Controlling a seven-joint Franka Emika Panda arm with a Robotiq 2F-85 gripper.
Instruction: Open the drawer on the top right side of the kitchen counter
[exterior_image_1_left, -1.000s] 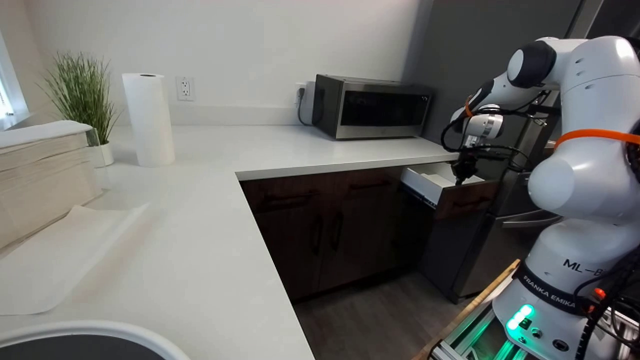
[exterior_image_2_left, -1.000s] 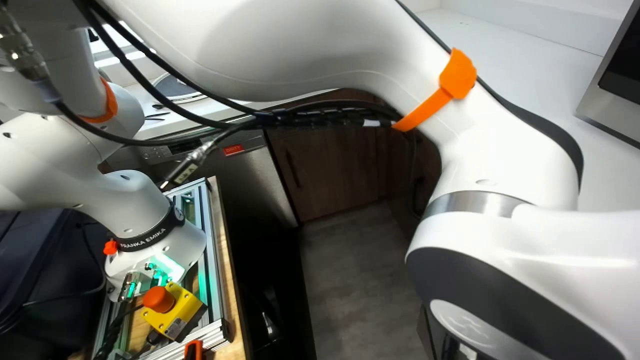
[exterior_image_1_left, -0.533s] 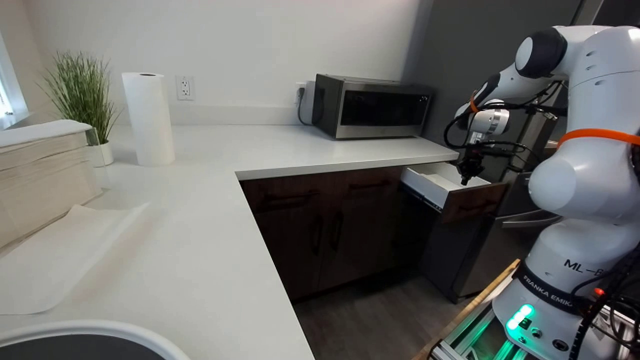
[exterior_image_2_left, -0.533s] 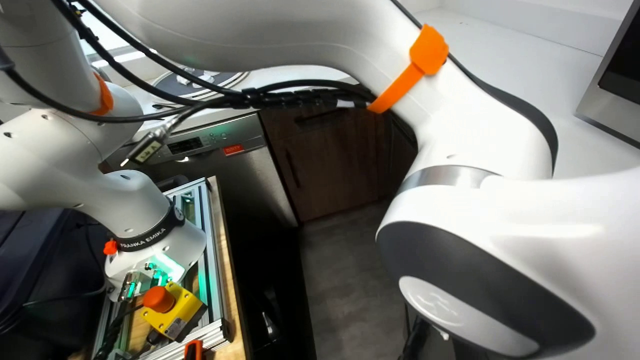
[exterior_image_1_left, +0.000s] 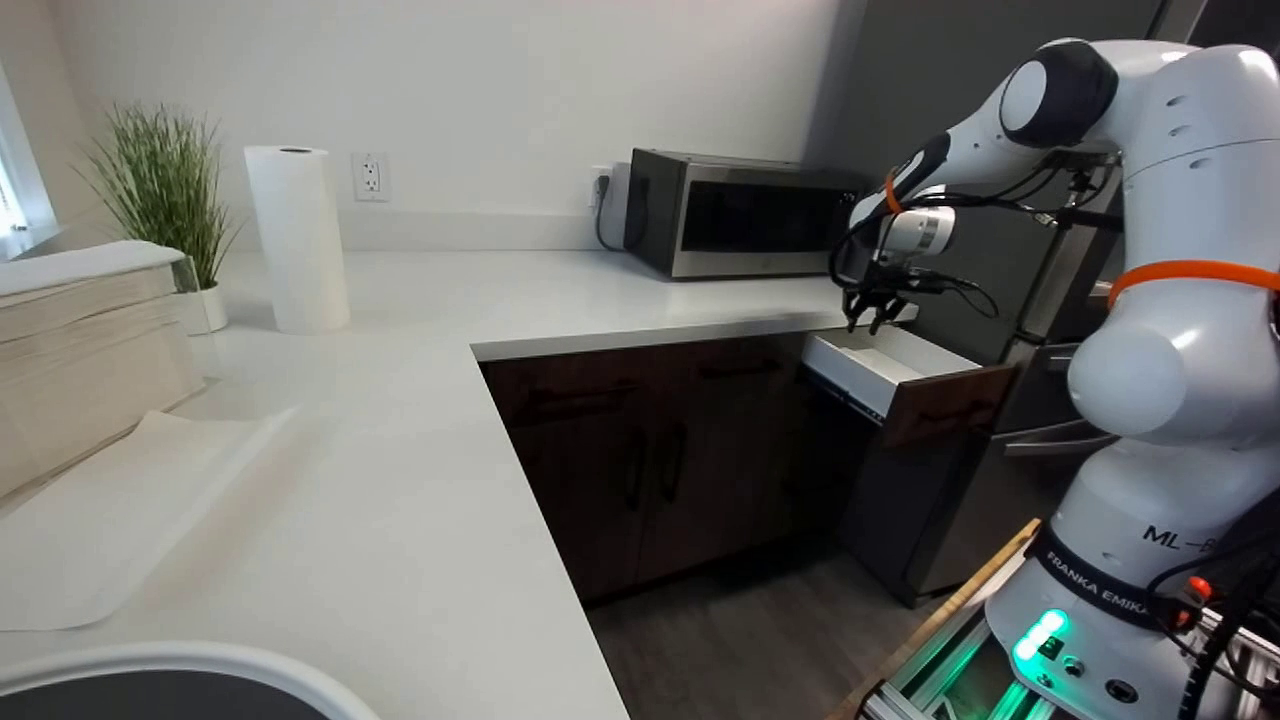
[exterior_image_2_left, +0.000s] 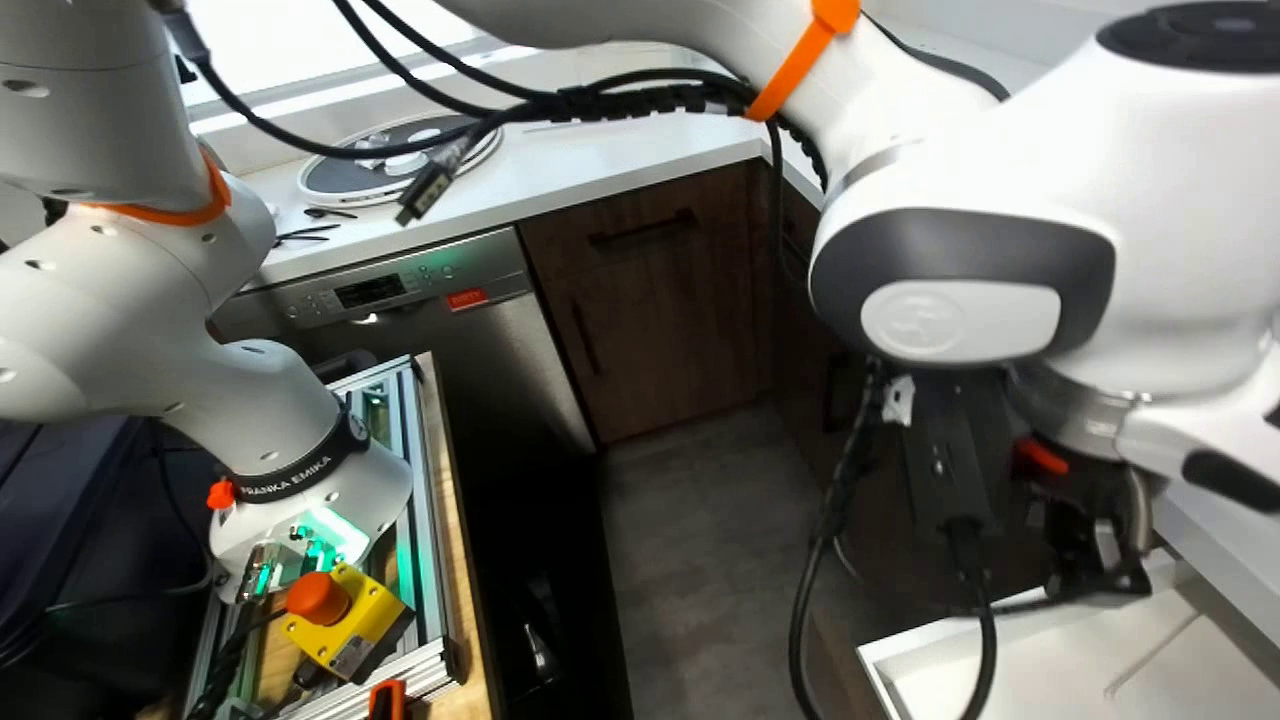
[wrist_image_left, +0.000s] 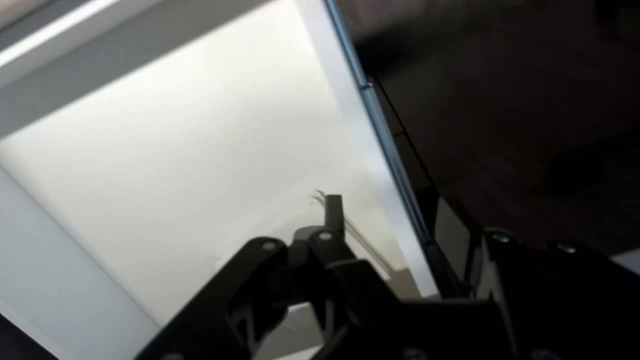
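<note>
found drawer (exterior_image_1_left: 942, 410) well out from under counter (exterior_image_1_left: 420, 450), at three o'clock in an exterior view. observed gripper (exterior_image_1_left: 863, 326) between ten and eleven o'clock from drawer front, with fingers (wrist_image_left: 334, 216) apart and empty. judge opening step practically done; recommend lifting clear next, without nudging drawer inward.

The window (exterior_image_2_left: 300, 40) past the back edge of the kitchen counter (exterior_image_2_left: 620, 155) is blown out. Cabinets (exterior_image_1_left: 590, 480) under its inner corner are left dark; the wrist view is softly blurred.

White counter (exterior_image_1_left: 420, 470) (L-shaped), microwave (exterior_image_1_left: 750, 217), paper roll (exterior_image_1_left: 297, 240), plant (exterior_image_1_left: 167, 190)
</note>
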